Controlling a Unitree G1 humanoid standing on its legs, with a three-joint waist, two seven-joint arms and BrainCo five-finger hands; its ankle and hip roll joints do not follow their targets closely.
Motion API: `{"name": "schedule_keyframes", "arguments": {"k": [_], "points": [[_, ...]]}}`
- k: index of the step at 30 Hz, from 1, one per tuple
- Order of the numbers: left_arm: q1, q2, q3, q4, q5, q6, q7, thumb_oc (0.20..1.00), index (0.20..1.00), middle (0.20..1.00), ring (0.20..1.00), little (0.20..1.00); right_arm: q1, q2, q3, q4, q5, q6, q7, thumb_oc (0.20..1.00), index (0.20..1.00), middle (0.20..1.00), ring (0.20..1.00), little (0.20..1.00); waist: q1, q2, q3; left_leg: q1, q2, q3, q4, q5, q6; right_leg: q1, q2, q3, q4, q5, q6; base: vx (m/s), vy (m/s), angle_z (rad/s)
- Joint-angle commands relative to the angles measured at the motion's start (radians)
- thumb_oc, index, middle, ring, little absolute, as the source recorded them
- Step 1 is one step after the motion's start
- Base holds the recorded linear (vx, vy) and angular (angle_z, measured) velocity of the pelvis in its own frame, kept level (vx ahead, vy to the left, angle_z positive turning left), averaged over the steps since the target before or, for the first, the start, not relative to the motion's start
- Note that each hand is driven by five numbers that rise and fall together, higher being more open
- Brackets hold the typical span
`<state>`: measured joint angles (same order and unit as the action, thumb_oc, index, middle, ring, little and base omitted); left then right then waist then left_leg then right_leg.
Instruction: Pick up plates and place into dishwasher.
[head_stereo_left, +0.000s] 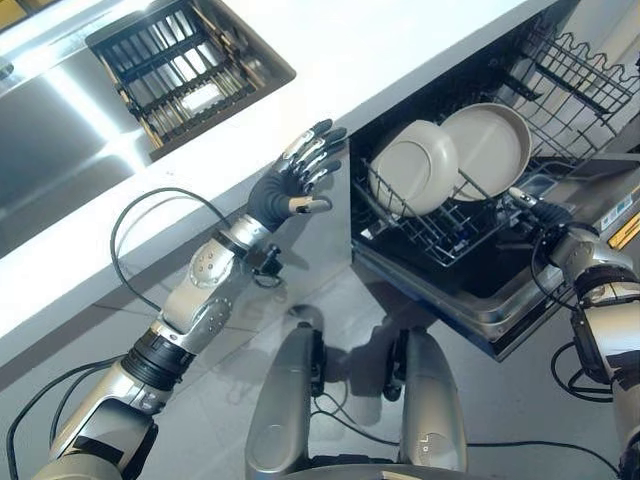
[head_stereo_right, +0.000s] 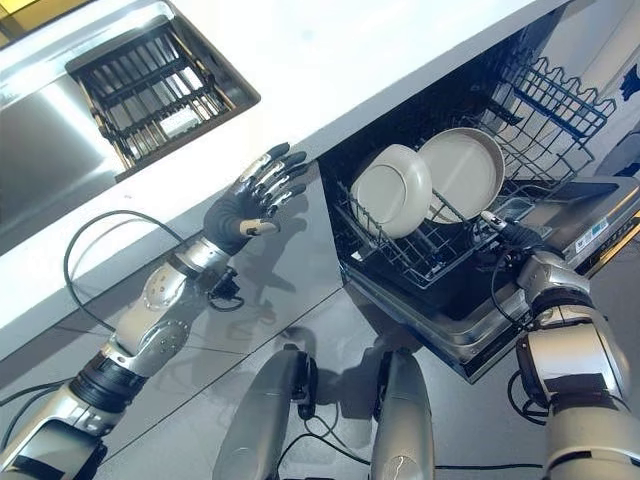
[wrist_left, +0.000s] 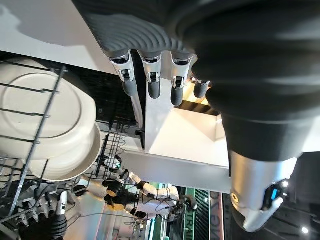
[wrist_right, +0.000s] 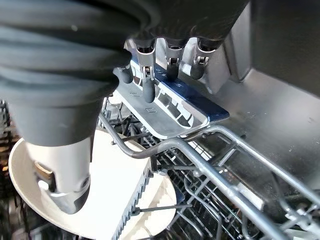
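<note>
Two cream plates stand on edge in the pulled-out lower dishwasher rack (head_stereo_left: 430, 235): a smaller one (head_stereo_left: 412, 167) on the left and a wider one (head_stereo_left: 487, 150) behind it on the right. My left hand (head_stereo_left: 295, 185) hovers open and holding nothing against the counter's front edge, left of the dishwasher opening. My right hand (head_stereo_left: 533, 205) is at the rack's right rim, close to the wider plate, with relaxed fingers (wrist_right: 148, 82) just above the rim wire (wrist_right: 200, 145) and nothing in its grasp. The right wrist view shows a plate (wrist_right: 115, 200) below that hand.
The white counter (head_stereo_left: 380, 40) runs across above the dishwasher. A steel sink (head_stereo_left: 60, 140) with a dark wire rack (head_stereo_left: 180, 65) lies at the far left. The upper dishwasher rack (head_stereo_left: 575, 65) juts out at the top right. The open door (head_stereo_left: 480, 315) sits under the lower rack.
</note>
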<state>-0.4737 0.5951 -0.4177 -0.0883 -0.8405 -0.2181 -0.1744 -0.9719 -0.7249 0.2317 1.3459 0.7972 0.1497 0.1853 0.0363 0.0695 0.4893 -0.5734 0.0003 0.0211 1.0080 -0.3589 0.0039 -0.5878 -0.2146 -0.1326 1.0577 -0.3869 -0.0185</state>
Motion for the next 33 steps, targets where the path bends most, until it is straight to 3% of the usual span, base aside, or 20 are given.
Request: {"name": "schedule_keyframes", "arguments": {"k": [1, 14, 24, 31, 33], "points": [[0.031, 0.015, 0.068, -0.040, -0.047, -0.013, -0.027, 1.000, 1.000, 1.000, 1.000, 1.000, -0.087, 0.085, 0.014, -0.127, 0.021, -0.084, 0.142, 1.000, 1.000, 1.000, 1.000, 1.000, 0.049, 0.030, 0.031, 0.025, -0.038, 0.034, 0.044, -0.103, 0.119, 0.017, 0.030, 0.028, -0.099, 0.081, -0.045, 0.01, -0.047, 0.04], [0.013, 0.063, 0.115, -0.025, -0.072, 0.012, -0.006, 1.000, 1.000, 1.000, 1.000, 1.000, -0.271, 0.060, 0.106, -0.136, -0.027, -0.034, 0.110, 1.000, 1.000, 1.000, 1.000, 1.000, 0.093, 0.027, 0.018, 0.017, -0.050, 0.004, 0.037, -0.090, 0.116, 0.018, 0.021, 0.014, -0.089, 0.071, -0.051, 0.05, -0.031, 0.04], [0.026, 0.091, 0.161, -0.008, -0.112, 0.005, 0.001, 1.000, 1.000, 1.000, 1.000, 1.000, -0.348, 0.030, 0.090, -0.122, 0.114, -0.088, 0.101, 1.000, 1.000, 1.000, 1.000, 1.000, 0.117, 0.029, 0.018, -0.026, -0.066, -0.008, 0.060, -0.087, 0.117, -0.019, 0.022, 0.006, -0.070, 0.067, -0.055, 0.00, 0.000, 0.09], [0.064, 0.091, 0.182, -0.011, -0.118, -0.024, -0.102, 1.000, 1.000, 1.000, 1.000, 1.000, -0.289, 0.002, 0.017, -0.174, 0.262, -0.102, 0.096, 1.000, 1.000, 1.000, 1.000, 1.000, 0.105, 0.020, 0.010, -0.046, -0.062, 0.003, 0.081, -0.099, 0.122, -0.043, 0.029, 0.010, -0.069, 0.077, -0.049, -0.07, 0.046, 0.07], [0.074, 0.092, 0.181, -0.019, -0.124, -0.036, -0.115, 1.000, 1.000, 1.000, 1.000, 1.000, -0.241, -0.008, -0.010, -0.184, 0.240, -0.135, 0.071, 1.000, 1.000, 1.000, 1.000, 1.000, 0.096, 0.017, 0.006, -0.041, -0.058, 0.013, 0.082, -0.107, 0.125, -0.039, 0.030, 0.012, -0.075, 0.080, -0.048, -0.06, 0.071, -0.01]]}}
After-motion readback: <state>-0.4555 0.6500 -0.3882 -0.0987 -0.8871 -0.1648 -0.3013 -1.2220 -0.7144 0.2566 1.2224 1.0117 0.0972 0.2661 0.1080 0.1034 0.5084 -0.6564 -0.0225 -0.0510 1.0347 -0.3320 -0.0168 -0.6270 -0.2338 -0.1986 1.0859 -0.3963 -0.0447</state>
